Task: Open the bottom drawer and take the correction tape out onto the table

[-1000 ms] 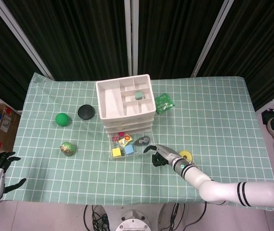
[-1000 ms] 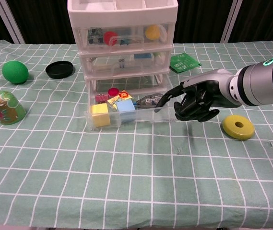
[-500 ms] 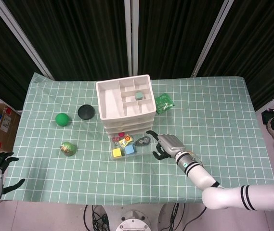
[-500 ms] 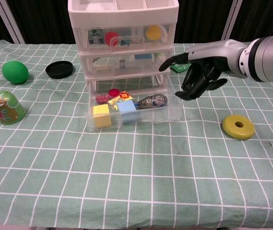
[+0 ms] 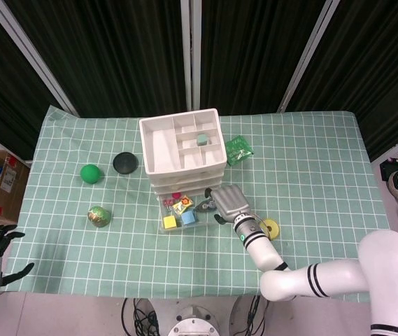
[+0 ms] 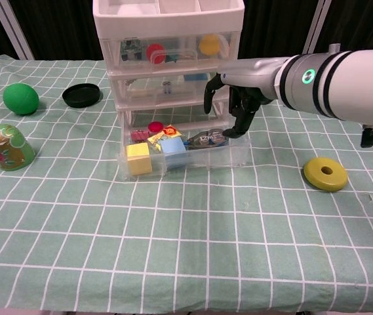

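I have moved my right hand leftward over the open bottom drawer, fingers apart, holding nothing. The correction tape lies inside that drawer, just below the fingertips.

green checked tablecloth, yellow ring, green ball

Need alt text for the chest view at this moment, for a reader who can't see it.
The right hand hangs fingers-down over the open bottom drawer, just above the correction tape lying beside colored blocks, holding nothing. The drawer unit stands on a green checked cloth, with a yellow ring to its right.
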Controlling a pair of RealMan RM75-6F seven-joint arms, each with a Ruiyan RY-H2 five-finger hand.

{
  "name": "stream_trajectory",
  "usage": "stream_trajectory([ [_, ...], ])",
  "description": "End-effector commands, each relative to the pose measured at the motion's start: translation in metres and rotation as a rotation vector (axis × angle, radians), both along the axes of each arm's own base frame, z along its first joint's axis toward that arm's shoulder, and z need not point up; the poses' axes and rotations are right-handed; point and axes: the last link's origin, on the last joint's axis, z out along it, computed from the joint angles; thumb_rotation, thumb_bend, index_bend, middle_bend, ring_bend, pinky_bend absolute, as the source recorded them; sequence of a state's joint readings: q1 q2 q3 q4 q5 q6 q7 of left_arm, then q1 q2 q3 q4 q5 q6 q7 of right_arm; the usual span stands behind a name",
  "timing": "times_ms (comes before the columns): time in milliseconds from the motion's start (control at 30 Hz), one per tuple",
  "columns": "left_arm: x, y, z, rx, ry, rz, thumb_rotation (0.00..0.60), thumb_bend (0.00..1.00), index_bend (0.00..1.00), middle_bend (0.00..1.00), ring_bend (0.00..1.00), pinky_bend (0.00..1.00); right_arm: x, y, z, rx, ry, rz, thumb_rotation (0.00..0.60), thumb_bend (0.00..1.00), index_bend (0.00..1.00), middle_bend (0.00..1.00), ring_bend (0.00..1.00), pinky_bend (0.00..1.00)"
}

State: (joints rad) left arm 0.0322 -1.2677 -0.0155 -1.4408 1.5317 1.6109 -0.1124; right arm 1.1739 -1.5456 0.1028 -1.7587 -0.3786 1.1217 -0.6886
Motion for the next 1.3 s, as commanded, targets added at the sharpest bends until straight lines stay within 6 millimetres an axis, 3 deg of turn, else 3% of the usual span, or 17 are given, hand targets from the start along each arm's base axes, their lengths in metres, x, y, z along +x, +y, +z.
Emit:
stream_trajectory([
  [33,0.0,0.0,0.0,0.0,-0.002,0.0,0.6,0.0,0.33,0.22,0.15,0.19,0.004,-0.003,-0.008,-0.024,0.046,0.012,0.6,0.2,0.32,0.9,0.99,1.0],
  [800,-0.006,0.001,-0.004,-0.003,-0.041,0.004,0.6,0.0,0.33,0.22,0.15,0.19,0.007,-0.012,-0.045,-0.049,0.139,-0.002,0.6,0.13,0.33,0.9,0.99,1.0],
  [1100,-0.008,0.0,-0.004,0.001,-0.047,0.008,0.6,0.0,0.33,0.22,0.15,0.19,0.007,-0.017,-0.056,-0.054,0.169,-0.014,0.6,0.13,0.35,0.9,0.99,1.0],
  [1300,-0.009,0.0,-0.004,0.004,-0.049,0.009,0.6,0.0,0.33,0.22,0.15,0.19,0.004,-0.019,-0.06,-0.05,0.18,-0.019,0.6,0.18,0.38,0.9,0.99,1.0],
])
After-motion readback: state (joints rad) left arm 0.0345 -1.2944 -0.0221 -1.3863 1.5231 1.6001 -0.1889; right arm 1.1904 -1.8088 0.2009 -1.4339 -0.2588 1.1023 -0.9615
